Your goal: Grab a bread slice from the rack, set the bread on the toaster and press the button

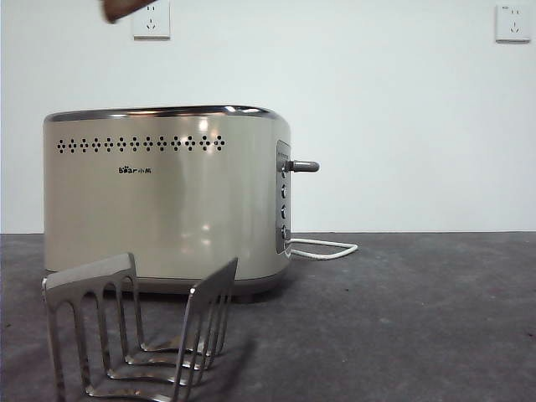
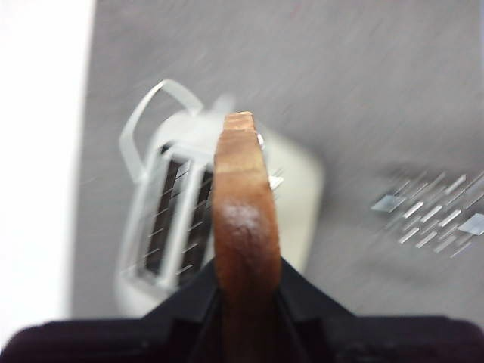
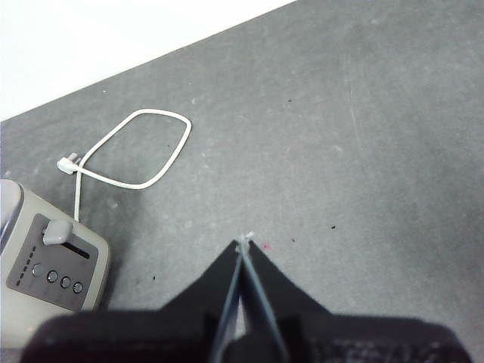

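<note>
The slice of bread point(image 2: 242, 197) shows edge-on with its brown crust, and my left gripper point(image 2: 248, 266) is shut on it, high above the toaster point(image 2: 189, 219) with its two slots. In the front view only a brown tip of the bread point(image 1: 123, 8) shows at the top edge, over the left part of the cream toaster point(image 1: 167, 201). The silver rack point(image 1: 138, 335) stands empty in front of the toaster. The button point(image 1: 303, 166), a dark lever, sticks out of the side panel. My right gripper point(image 3: 243, 246) is shut on nothing above the table, off to the side of the lever point(image 3: 57, 231).
A white power cable point(image 1: 322, 248) lies looped on the dark table beside the toaster's panel side, also in the right wrist view as a cable point(image 3: 136, 147). Two wall sockets point(image 1: 151, 18) sit on the white wall behind. The rack point(image 2: 431, 212) appears blurred in the left wrist view.
</note>
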`<action>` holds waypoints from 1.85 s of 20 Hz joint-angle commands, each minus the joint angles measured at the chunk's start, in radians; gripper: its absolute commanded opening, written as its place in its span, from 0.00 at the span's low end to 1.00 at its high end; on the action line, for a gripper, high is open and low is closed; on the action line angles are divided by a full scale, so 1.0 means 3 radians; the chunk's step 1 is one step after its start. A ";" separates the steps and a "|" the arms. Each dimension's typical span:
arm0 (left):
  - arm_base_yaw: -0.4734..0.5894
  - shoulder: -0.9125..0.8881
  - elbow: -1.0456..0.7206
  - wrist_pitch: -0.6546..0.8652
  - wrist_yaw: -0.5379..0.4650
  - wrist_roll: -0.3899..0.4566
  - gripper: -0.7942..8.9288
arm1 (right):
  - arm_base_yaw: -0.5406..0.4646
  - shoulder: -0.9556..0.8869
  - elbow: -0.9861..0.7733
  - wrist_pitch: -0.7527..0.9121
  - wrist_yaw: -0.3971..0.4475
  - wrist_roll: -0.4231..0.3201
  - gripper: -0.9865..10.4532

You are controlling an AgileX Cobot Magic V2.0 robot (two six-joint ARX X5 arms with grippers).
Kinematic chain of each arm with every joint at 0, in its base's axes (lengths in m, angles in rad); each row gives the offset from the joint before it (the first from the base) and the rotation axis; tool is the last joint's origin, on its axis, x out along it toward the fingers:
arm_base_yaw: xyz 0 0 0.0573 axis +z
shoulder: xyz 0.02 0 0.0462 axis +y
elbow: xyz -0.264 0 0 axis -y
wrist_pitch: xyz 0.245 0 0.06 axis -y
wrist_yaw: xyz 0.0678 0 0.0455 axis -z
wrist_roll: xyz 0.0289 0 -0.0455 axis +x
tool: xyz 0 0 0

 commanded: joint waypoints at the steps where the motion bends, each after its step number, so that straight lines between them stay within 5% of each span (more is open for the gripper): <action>1: 0.0149 0.0029 -0.0001 0.0013 -0.0075 0.0894 0.08 | 0.0000 0.0029 0.0010 0.0020 -0.0011 0.0076 0.09; 5: 0.0314 0.0103 -0.0001 0.0013 -0.0076 0.1474 0.08 | 0.0000 0.0075 0.0010 0.0027 -0.0013 0.0080 0.09; 8: 0.0384 0.0187 -0.0001 0.0014 -0.0078 0.1620 0.08 | 0.0000 0.0095 0.0010 0.0009 -0.0013 0.0094 0.09; 37: 0.0807 0.0665 -0.0001 0.0343 0.0219 0.1706 0.08 | 0.0000 0.0095 0.0010 -0.0125 -0.0010 0.0095 0.09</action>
